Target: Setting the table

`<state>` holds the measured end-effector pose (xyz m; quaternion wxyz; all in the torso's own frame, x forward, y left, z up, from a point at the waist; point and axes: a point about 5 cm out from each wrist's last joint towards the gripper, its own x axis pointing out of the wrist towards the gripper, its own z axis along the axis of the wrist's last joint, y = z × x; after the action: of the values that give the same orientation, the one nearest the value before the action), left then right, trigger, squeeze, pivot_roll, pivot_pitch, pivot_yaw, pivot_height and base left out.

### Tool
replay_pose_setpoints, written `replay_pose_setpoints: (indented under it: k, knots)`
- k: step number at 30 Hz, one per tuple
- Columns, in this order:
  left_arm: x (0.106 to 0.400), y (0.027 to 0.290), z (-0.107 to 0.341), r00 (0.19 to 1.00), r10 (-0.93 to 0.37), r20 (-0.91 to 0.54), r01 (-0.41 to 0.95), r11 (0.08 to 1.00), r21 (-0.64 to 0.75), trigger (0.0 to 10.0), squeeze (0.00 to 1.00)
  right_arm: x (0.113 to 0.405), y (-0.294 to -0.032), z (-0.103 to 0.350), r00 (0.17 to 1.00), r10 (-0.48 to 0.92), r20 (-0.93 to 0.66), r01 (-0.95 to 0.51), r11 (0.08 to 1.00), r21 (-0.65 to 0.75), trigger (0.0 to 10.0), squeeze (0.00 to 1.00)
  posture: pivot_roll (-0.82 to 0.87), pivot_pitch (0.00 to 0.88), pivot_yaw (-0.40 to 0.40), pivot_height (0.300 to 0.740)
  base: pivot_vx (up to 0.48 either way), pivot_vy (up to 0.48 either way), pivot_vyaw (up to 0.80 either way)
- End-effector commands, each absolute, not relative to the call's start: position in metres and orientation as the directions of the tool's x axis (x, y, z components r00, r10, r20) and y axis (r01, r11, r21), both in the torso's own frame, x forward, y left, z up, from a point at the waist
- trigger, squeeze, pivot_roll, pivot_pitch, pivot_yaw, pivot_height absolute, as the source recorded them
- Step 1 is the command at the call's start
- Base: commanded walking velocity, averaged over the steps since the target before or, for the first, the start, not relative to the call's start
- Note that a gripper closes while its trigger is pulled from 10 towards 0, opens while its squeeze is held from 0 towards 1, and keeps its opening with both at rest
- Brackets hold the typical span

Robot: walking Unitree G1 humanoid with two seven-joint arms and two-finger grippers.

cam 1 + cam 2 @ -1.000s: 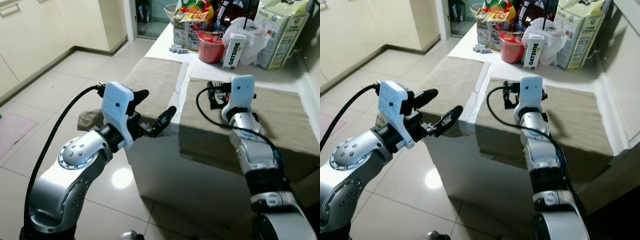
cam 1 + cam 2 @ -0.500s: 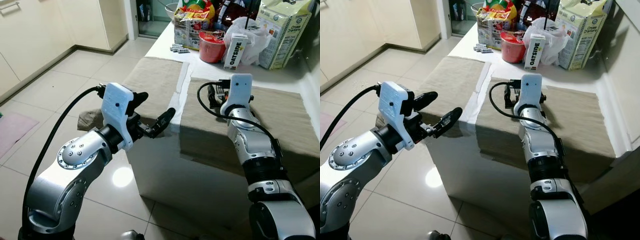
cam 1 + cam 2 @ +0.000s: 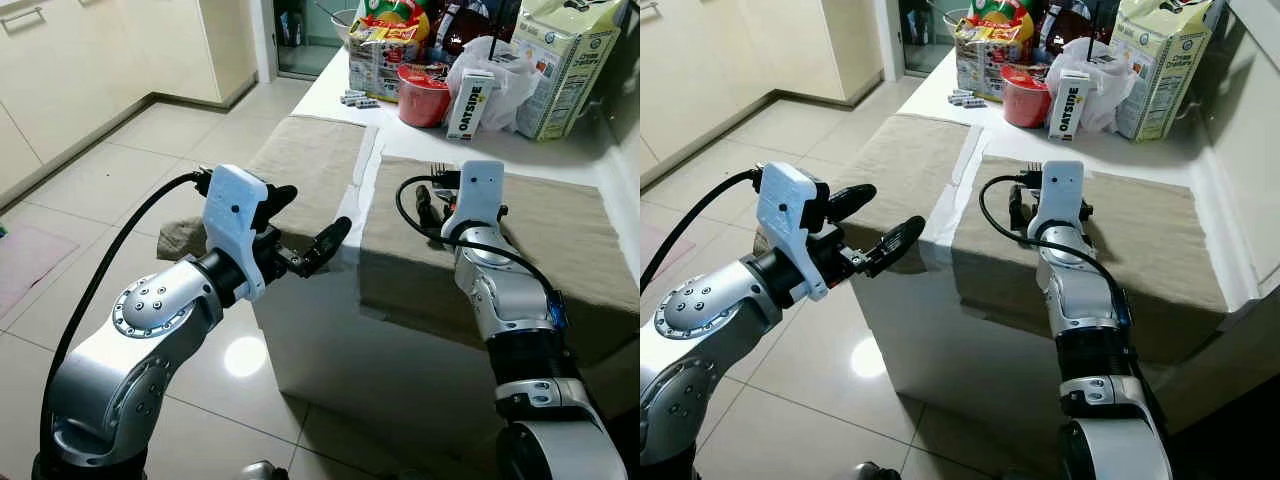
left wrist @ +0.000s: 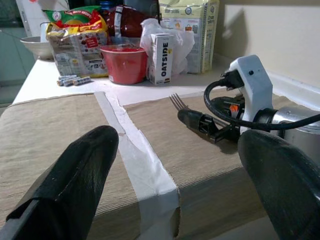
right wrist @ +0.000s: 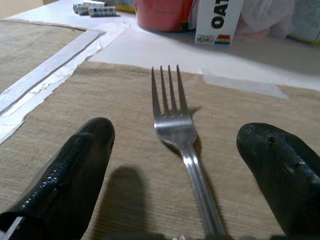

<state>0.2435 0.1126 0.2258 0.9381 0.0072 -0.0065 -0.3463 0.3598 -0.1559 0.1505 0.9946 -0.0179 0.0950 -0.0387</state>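
Two beige placemats lie side by side on the white table point(image 3: 330, 330), the left mat point(image 3: 310, 160) and the right mat point(image 3: 560, 230). A silver fork point(image 5: 172, 115) lies flat on the right mat, its tines point(image 3: 437, 168) pointing to the table's back. My right gripper point(image 3: 433, 193) hovers low over the fork's handle and is open, with its fingers point(image 5: 70, 175) wide apart on either side and not touching it. My left gripper point(image 3: 312, 212) is open and empty, held in the air at the front edge of the left mat.
The table's back is crowded with a red bowl point(image 3: 422, 95), an Oatside carton point(image 3: 467, 103), a white plastic bag point(image 3: 505, 70), a large carton point(image 3: 565, 60), snack packets point(image 3: 380, 45) and small batteries point(image 3: 355, 97). A white tape strip point(image 4: 135, 150) runs between the mats. Tiled floor point(image 3: 120, 160) lies to the left.
My right wrist has come down a little over the right mat, and the fork's tines now show beyond it. The left arm has not moved.
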Motion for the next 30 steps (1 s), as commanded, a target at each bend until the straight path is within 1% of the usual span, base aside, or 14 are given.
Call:
replay_pose_setpoints:
  k: [1, 4, 5, 6, 7, 8, 13, 30]
  knots:
    - [0.243, 0.114, 0.233, 0.76, -0.649, 0.018, 0.648, 0.76, 0.044, 10.0, 0.0, 0.356, -0.157, 0.133, 0.955, -0.093, -0.281, 0.092, 0.996, -0.017, 10.0, 0.0, -0.03, 0.0, 0.048, 0.74, 0.0, 0.0, 0.0]
    - [0.243, 0.114, 0.233, 0.759, -0.65, 0.018, 0.649, 0.759, 0.047, 10.0, 0.0, 0.355, -0.155, 0.123, 0.935, -0.086, -0.343, 0.084, 0.996, -0.019, 10.0, 0.0, -0.03, 0.0, 0.048, 0.74, 0.0, 0.0, 0.0]
    - [0.243, 0.114, 0.234, 0.757, -0.653, 0.016, 0.652, 0.757, 0.053, 10.0, 0.0, 0.354, -0.154, 0.117, 0.927, -0.084, -0.365, 0.085, 0.996, -0.013, 2.7, 0.0, -0.03, 0.0, 0.048, 0.74, 0.0, 0.0, 0.0]
    - [0.243, 0.114, 0.234, 0.757, -0.653, 0.016, 0.652, 0.757, 0.053, 10.0, 0.0, 0.354, -0.154, 0.117, 0.927, -0.084, -0.365, 0.085, 0.996, -0.013, 2.7, 0.0, -0.03, 0.0, 0.048, 0.74, 0.0, 0.0, 0.0]
    - [0.243, 0.114, 0.234, 0.757, -0.653, 0.015, 0.651, 0.757, 0.054, 10.0, 0.0, 0.353, -0.154, 0.114, 0.922, -0.085, -0.378, 0.087, 0.996, -0.01, 0.6, 0.0, -0.03, 0.0, 0.048, 0.74, 0.0, 0.0, 0.0]
    - [0.243, 0.114, 0.235, 0.757, -0.653, 0.015, 0.652, 0.756, 0.055, 10.0, 0.0, 0.352, -0.154, 0.113, 0.919, -0.086, -0.384, 0.09, 0.996, -0.007, 0.0, 0.0, -0.03, 0.0, 0.052, 0.74, 0.0, 0.0, 0.0]
    - [0.244, 0.115, 0.236, 0.755, -0.655, 0.012, 0.653, 0.755, 0.062, 10.0, 0.0, 0.35, -0.153, 0.108, 0.911, -0.087, -0.403, 0.095, 0.995, 0.001, 0.0, 0.0, -0.03, 0.0, 0.055, 0.74, 0.0, 0.0, 0.0]
    - [0.247, 0.112, 0.237, 0.759, -0.651, 0.014, 0.65, 0.758, 0.05, 10.0, 0.0, 0.35, -0.152, 0.11, 0.921, -0.085, -0.38, 0.089, 0.996, -0.008, 0.0, 0.0, -0.04, 0.013, 0.056, 0.74, 0.0, 0.0, 0.0]
